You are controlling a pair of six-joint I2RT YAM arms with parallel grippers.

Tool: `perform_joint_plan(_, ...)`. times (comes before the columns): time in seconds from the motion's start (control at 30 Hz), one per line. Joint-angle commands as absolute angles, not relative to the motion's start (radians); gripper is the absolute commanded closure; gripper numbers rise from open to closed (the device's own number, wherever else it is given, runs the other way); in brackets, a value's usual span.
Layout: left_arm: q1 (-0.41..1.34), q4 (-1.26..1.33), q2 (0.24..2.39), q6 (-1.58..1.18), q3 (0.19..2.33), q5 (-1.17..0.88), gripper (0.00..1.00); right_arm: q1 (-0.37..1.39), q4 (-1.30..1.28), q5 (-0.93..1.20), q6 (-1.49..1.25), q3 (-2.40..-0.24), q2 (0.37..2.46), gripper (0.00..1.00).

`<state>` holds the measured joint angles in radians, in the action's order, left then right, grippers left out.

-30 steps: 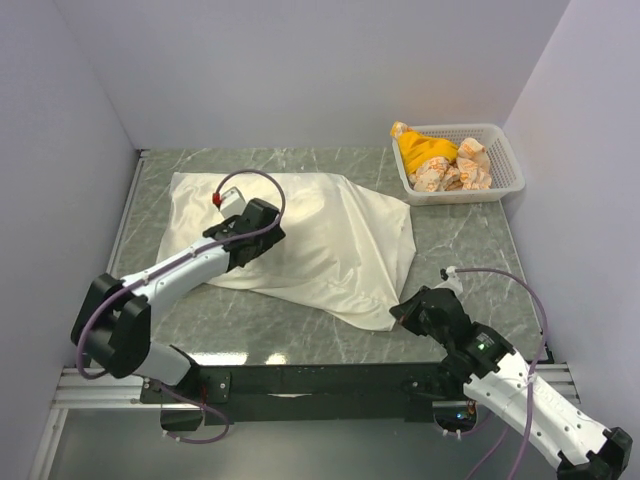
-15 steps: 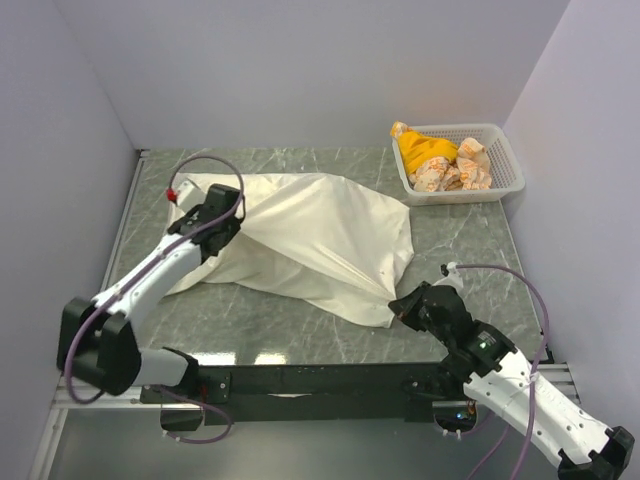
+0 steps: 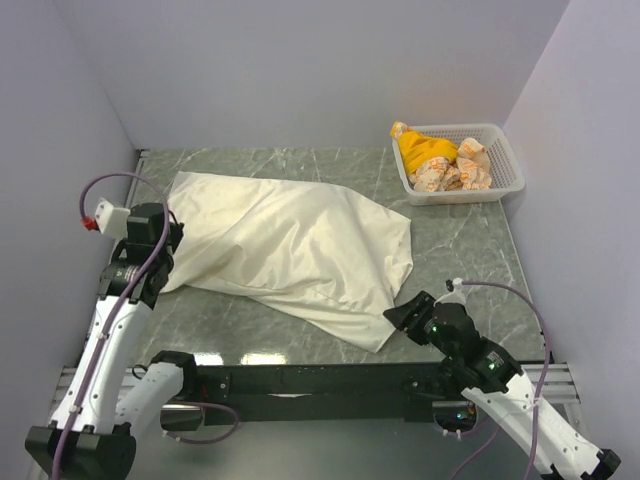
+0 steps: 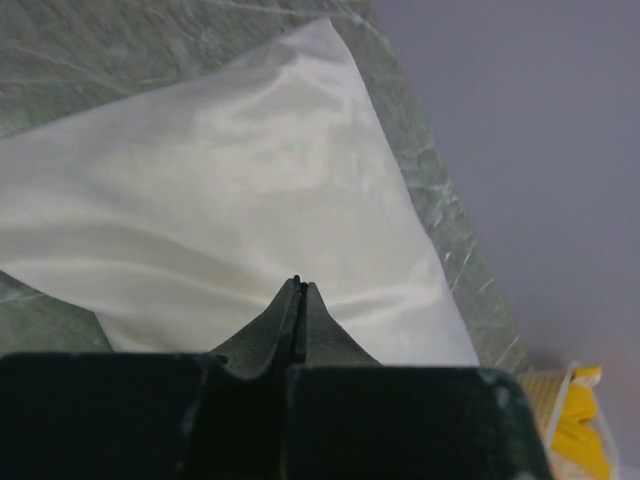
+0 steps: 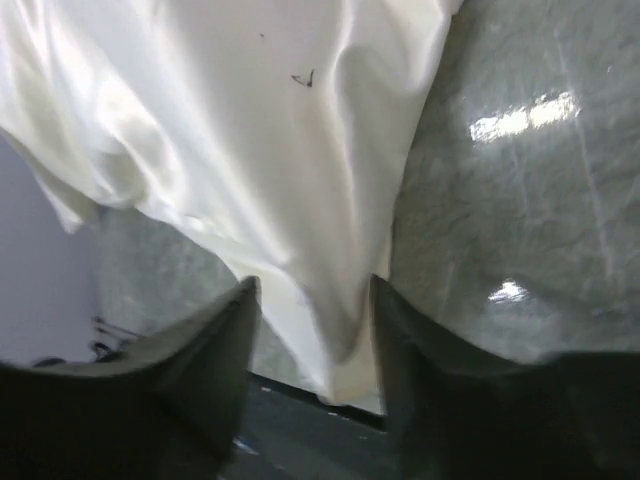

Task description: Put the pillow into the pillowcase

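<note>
A large, limp, wrinkled cream-white fabric pillowcase (image 3: 290, 245) lies on the green marbled table (image 3: 470, 255), covering most of its left and middle. Its left end reaches almost to the table's left edge under the pale side wall (image 3: 60, 150). Bare marble stays open in a strip along the far side, a wedge along the near edge, and the right part in front of the white plastic mesh basket (image 3: 462, 195) in the far right corner. The sack's long axis runs slantwise from far left to near right, and it swells along the far-left half. The pillow itself is not to be seen. The sack's flat near-right corner points at the right gripper (image 5: 314, 288), whose fingers stand spread with that corner between and below them. The left gripper (image 4: 298, 292) sits at the sack's left end, fingers pressed together; no cloth is pinched.
</note>
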<state>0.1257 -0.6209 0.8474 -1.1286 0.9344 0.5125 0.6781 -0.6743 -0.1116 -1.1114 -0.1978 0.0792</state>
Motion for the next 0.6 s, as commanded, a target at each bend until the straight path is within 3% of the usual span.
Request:
perform_joint_plan(0.0, 0.155, -0.517, 0.910, -0.968, 0.914, 0.304, 0.86, 0.677, -0.612, -0.202, -1.043, -0.331, 0.181, 0.33)
perform_joint_plan(0.03, 0.191, -0.497, 0.919, -0.944, 0.923, 0.314, 0.75, 0.676, -0.612, -0.242, -1.026, -0.368, 0.283, 0.27)
perform_joint_plan(0.1, 0.407, -0.501, 0.974, -0.908, 0.980, 0.386, 0.50, 0.669, -0.592, -0.339, -0.950, -0.469, 0.403, 0.24)
perform_joint_plan(0.2, 0.720, -0.618, 1.097, -0.896, 1.094, 0.584, 0.41, 0.536, -0.572, -0.359, -0.849, -0.590, 0.644, 0.23)
perform_joint_plan(0.3, 0.966, -0.635, 1.182, -0.870, 1.123, 0.633, 0.39, 0.264, -0.408, -0.124, -0.769, -0.606, 0.780, 0.23)
perform_joint_plan(0.37, 1.139, -0.627, 1.257, -0.865, 1.134, 0.672, 0.35, 0.178, -0.324, -0.091, -0.756, -0.627, 0.894, 0.24)
perform_joint_plan(0.57, 1.426, -0.535, 1.556, -0.812, 1.260, 0.643, 0.23, -0.036, -0.207, 0.060, -0.756, -0.726, 1.187, 0.25)
